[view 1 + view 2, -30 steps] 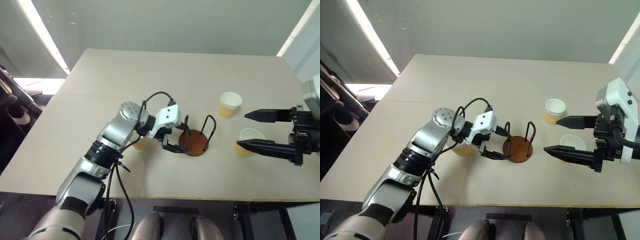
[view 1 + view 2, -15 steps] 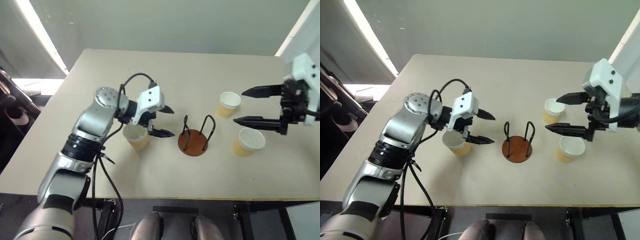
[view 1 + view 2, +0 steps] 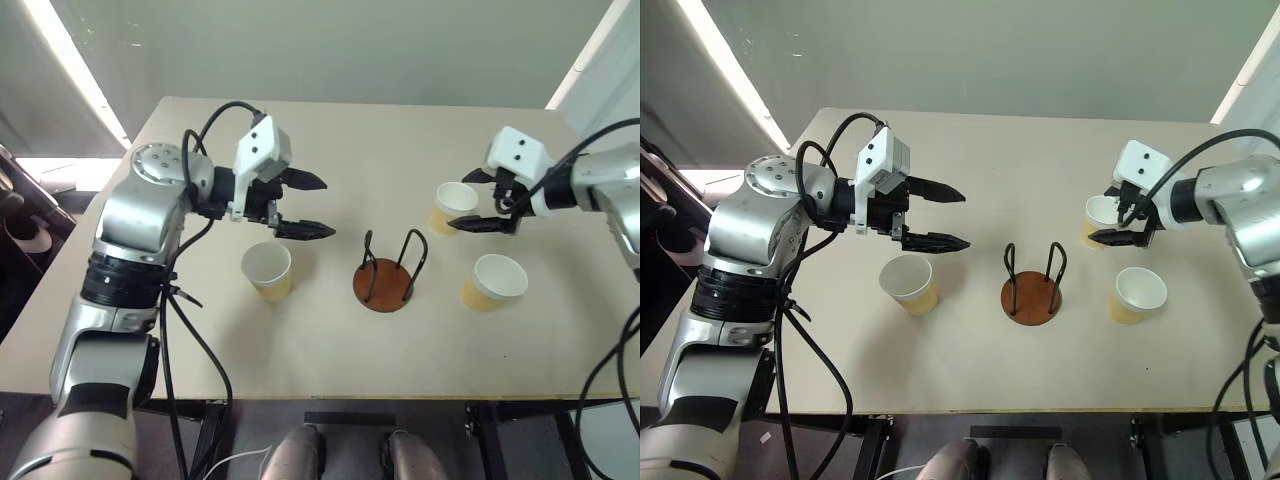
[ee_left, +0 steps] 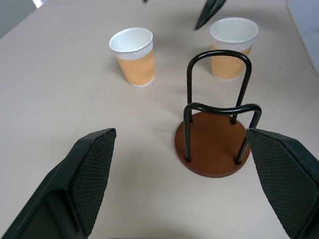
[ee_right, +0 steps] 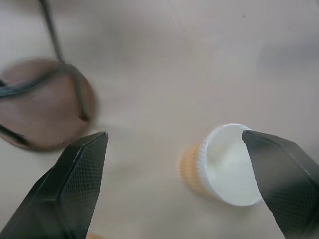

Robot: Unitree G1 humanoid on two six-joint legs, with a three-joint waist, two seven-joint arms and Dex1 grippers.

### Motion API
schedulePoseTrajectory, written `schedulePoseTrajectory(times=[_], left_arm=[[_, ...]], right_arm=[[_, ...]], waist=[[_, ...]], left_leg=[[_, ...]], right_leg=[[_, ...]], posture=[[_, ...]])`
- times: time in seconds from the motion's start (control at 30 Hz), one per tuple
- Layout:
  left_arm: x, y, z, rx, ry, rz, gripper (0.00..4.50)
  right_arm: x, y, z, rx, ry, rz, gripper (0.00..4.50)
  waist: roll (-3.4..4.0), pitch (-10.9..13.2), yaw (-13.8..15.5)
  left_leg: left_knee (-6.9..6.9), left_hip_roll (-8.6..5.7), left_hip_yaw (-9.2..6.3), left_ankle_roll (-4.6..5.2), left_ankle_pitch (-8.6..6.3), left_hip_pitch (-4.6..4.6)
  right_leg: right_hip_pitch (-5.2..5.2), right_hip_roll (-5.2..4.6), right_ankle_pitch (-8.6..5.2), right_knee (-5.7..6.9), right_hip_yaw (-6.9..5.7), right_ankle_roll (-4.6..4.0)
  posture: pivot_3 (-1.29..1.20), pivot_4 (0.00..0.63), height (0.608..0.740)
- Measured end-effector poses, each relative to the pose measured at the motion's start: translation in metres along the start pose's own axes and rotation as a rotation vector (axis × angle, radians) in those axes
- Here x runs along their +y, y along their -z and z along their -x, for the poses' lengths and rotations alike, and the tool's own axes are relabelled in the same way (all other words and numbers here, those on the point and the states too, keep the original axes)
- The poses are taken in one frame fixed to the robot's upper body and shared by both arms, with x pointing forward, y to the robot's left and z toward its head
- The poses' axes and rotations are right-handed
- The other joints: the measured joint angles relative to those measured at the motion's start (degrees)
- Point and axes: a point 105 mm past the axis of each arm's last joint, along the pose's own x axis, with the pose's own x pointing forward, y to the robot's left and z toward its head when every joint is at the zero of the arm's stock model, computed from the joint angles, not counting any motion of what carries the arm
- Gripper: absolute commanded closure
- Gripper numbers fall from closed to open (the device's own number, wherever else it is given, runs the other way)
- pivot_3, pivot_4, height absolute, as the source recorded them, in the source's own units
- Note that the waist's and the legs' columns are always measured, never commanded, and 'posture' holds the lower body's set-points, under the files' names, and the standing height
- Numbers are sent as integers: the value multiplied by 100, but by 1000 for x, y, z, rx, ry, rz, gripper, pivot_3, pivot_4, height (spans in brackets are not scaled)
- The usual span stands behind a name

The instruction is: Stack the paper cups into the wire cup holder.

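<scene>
Three ribbed tapered paper cups (image 3: 268, 270) around the wire cup holder (image 3: 386, 283); both textured black claws (image 3: 310, 206) (image 3: 476, 203) apart, empty.

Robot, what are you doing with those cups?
The robot is getting ready to stack three paper cups into the wire cup holder, which has nothing in it. All the cups stand upright on the table. The right gripper is open beside the far right cup. The left gripper is open above the table, holding nothing.

Three tan paper cups (image 4: 132, 56) show ribbed matt sides; the holder's reddish-brown disc base (image 4: 212, 144) looks smooth wood, its black wire loops (image 4: 218, 79) slightly glossy metal.
</scene>
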Motion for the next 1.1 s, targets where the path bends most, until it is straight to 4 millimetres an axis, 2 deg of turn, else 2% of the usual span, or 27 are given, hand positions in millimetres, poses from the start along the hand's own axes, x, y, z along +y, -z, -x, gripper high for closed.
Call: schedulePoseTrajectory(times=[0.2, 0.4, 0.53, 0.67, 0.83, 0.87, 0.97, 1.1], left_arm=[[1, -1, 2, 0, -18, 13, 26], [0, -2, 2, -8, -15, 15, 26], [1, -2, 2, -8, -16, 15, 0], [0, 1, 2, -5, -19, 18, 0], [1, 2, 1, -2, -27, 20, 0], [1, 2, 1, -2, -28, 20, 0], [1, 3, 3, 3, -31, 19, 0], [0, 9, 5, 19, -38, 27, 0]], right_arm=[[-14, 22, -16, 117, -9, 41, 0], [-19, 32, -27, 188, -29, 78, 0], [-15, 37, -39, 206, -60, 78, 937], [-8, 38, -48, 208, -98, 78, 2431], [-5, 34, -48, 197, -123, 69, 4244], [-4, 30, -46, 177, -130, 63, 4483], [-2, 8, -35, 116, -141, 99, 4483], [4, -36, 0, 20, -120, 195, 4483]], waist=[[0, 0, 13], [1, 0, 7], [1, 0, 9], [1, 1, 13], [1, 1, 15], [1, 1, 13], [3, 2, 8], [5, 3, 16]], left_leg=[[-6, -1, -1, -1, 0, -12], [-8, 0, -1, -4, -1, -13], [-8, 0, -1, -5, -2, -14], [-8, 0, -1, -5, -2, -16], [-7, 0, -1, -6, -2, -19], [-7, 0, -1, -6, -2, -20], [-9, 2, -2, -8, -3, -23], [-8, 1, -3, -9, -3, -32]], right_leg=[[-7, 0, 0, -5, -2, -2], [-9, 0, 0, -4, -3, -4], [-8, 0, 1, -3, -2, -5], [-8, 0, 1, -2, -3, -5], [-8, 0, 1, -2, -4, -6], [-8, 0, 1, -1, -4, -6], [-8, 2, 0, -1, -7, -8], [-6, 2, 0, -8, -11, -9]], posture=[[0, 150, 740], [0, 150, 740], [0, 150, 740], [0, 150, 740], [0, 150, 740], [0, 150, 740], [0, 150, 740], [0, 150, 740]])
